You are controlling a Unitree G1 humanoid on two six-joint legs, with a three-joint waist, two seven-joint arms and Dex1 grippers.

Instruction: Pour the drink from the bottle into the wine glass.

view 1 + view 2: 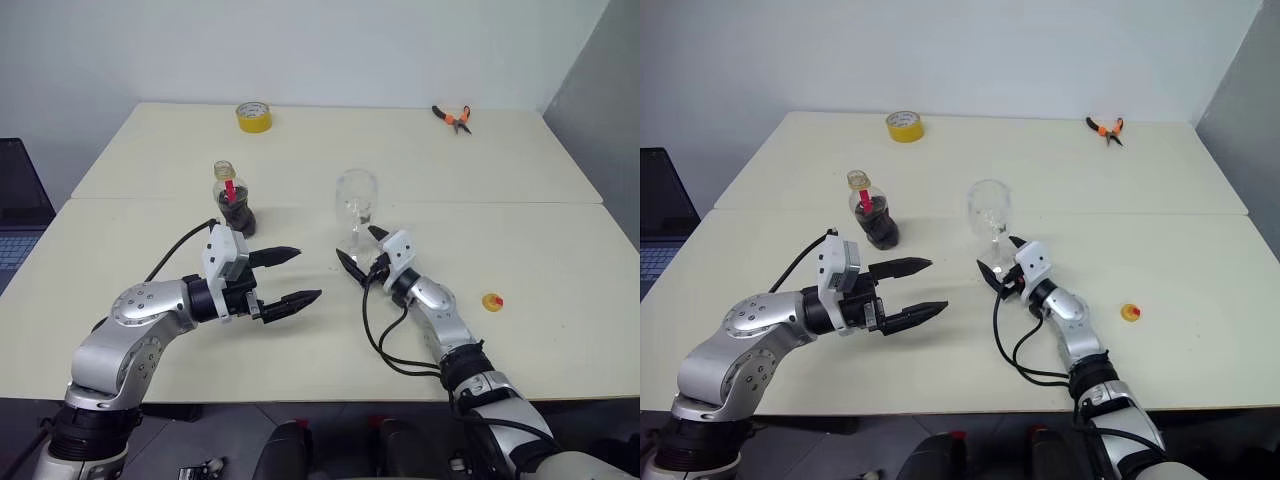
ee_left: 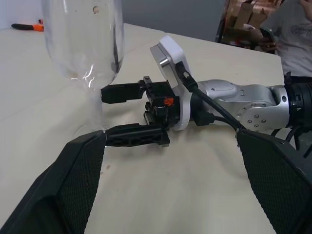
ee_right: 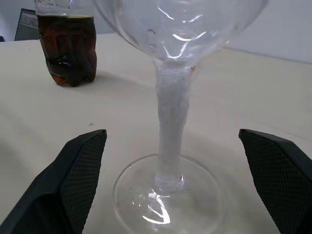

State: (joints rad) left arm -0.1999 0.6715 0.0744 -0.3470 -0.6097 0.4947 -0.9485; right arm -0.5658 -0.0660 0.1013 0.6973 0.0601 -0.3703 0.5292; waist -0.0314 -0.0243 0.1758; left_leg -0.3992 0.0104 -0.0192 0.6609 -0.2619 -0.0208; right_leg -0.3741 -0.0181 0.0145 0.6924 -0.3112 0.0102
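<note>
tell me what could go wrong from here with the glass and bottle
1. The right gripper is open with its fingers on either side of the glass stem; a sideways nudge could tip the empty glass.
2. The bottle stands uncapped, its yellow cap lying off by the right arm, so a clumsy grab by the open left gripper could spill the drink.

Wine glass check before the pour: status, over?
Both grippers open: left, right straddling wine glass stem. Glass empty, upright. Bottle uncapped, untouched. Path clear.
</note>
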